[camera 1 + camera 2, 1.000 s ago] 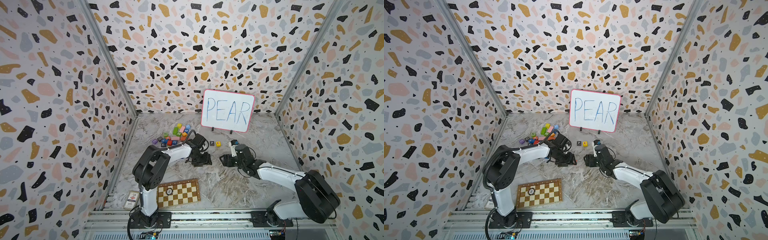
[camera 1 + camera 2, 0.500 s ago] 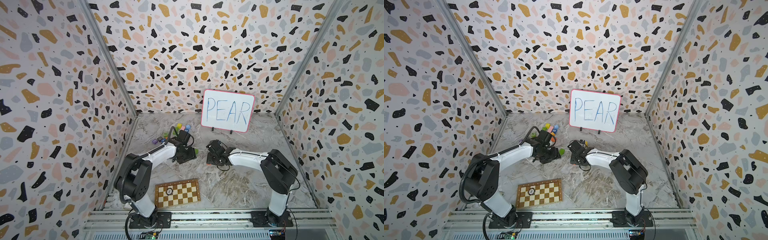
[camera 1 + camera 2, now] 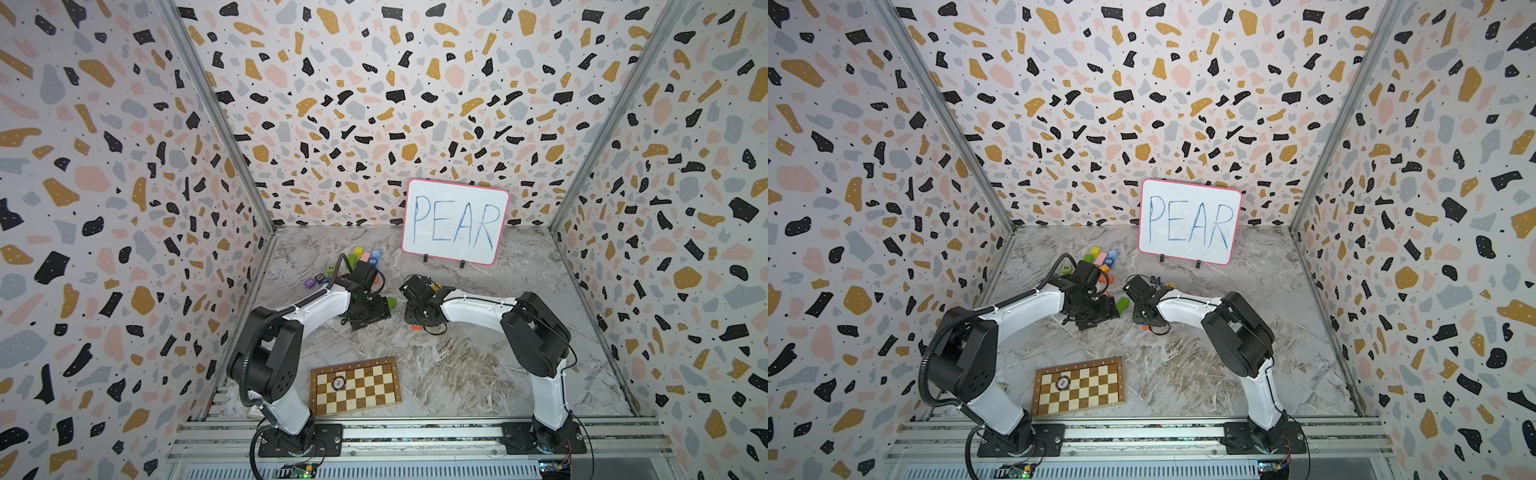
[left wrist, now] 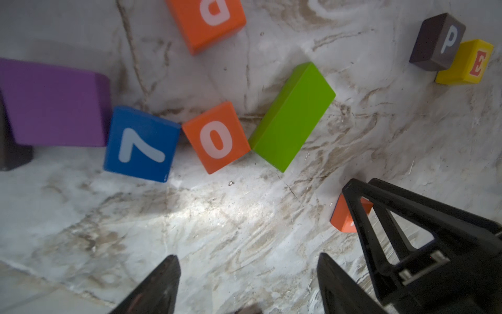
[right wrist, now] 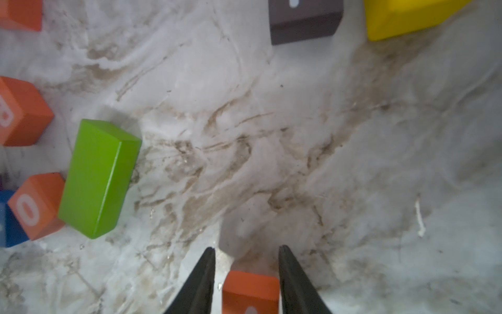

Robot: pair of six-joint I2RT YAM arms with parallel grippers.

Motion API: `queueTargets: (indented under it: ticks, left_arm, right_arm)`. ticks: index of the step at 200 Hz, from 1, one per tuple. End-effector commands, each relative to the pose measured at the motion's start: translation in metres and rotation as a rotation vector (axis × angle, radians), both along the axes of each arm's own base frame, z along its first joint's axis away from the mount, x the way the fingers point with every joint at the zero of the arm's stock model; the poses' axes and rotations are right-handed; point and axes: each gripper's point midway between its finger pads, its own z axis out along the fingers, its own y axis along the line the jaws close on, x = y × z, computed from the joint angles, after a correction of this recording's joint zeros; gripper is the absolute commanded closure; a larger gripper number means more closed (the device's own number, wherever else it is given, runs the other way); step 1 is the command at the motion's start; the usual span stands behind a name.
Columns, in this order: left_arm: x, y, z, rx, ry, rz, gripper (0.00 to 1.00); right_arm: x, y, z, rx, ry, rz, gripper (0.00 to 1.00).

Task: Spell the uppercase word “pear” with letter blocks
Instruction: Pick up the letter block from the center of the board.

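An orange-red cube (image 5: 250, 291) with a white mark rests on the marble between the fingers of my right gripper (image 5: 247, 248), which is still open around it. The same cube (image 4: 347, 217) shows half hidden behind a right finger (image 4: 361, 217). Beyond it, black P (image 4: 440, 40) and yellow E (image 4: 467, 62) stand side by side, a small gap between them. An orange cube (image 4: 206, 21) with a half cut-off white letter lies further off. Over bare marble, my left gripper (image 4: 247, 257) is open and empty. Both top views show the two grippers (image 3: 368, 316) (image 3: 417, 318) close together.
A green bar (image 4: 292, 117) touches an orange 0 cube (image 4: 216, 137), with a blue 7 (image 4: 141, 144) and a purple block (image 4: 54, 103) beside them. More blocks (image 3: 365, 255) lie behind. The PEAR whiteboard (image 3: 455, 222) stands at the back, a chessboard (image 3: 355, 386) at the front.
My right gripper swung left and closed in on the orange-red cube. The left gripper drew back toward the block pile and opened wider.
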Motion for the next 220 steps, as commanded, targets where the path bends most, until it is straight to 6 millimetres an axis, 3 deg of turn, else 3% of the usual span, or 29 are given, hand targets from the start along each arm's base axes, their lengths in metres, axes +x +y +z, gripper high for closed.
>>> queueTargets:
  ticks: [1,71,96,188,220]
  left_arm:
    - [-0.002,0.004,-0.002,0.009,0.011,-0.005,0.19]
    - [-0.003,0.004,-0.004,0.008,0.013,-0.002,0.12]
    - [-0.003,0.005,-0.005,0.004,0.010,-0.001,0.00]
    - [-0.003,0.006,-0.005,0.008,0.011,-0.005,0.01]
    - [-0.004,0.006,-0.005,0.007,0.012,-0.002,0.01]
  right_arm:
    - [-0.018,-0.012,-0.011,-0.070,0.065,0.018,0.61]
    - [-0.021,-0.015,0.001,-0.063,0.051,0.031,0.54]
    - [-0.022,-0.015,0.000,-0.062,0.056,0.033,0.54]
    - [-0.029,-0.016,0.007,-0.075,0.041,0.037,0.55]
    - [-0.030,-0.015,0.004,-0.071,0.049,0.043,0.60]
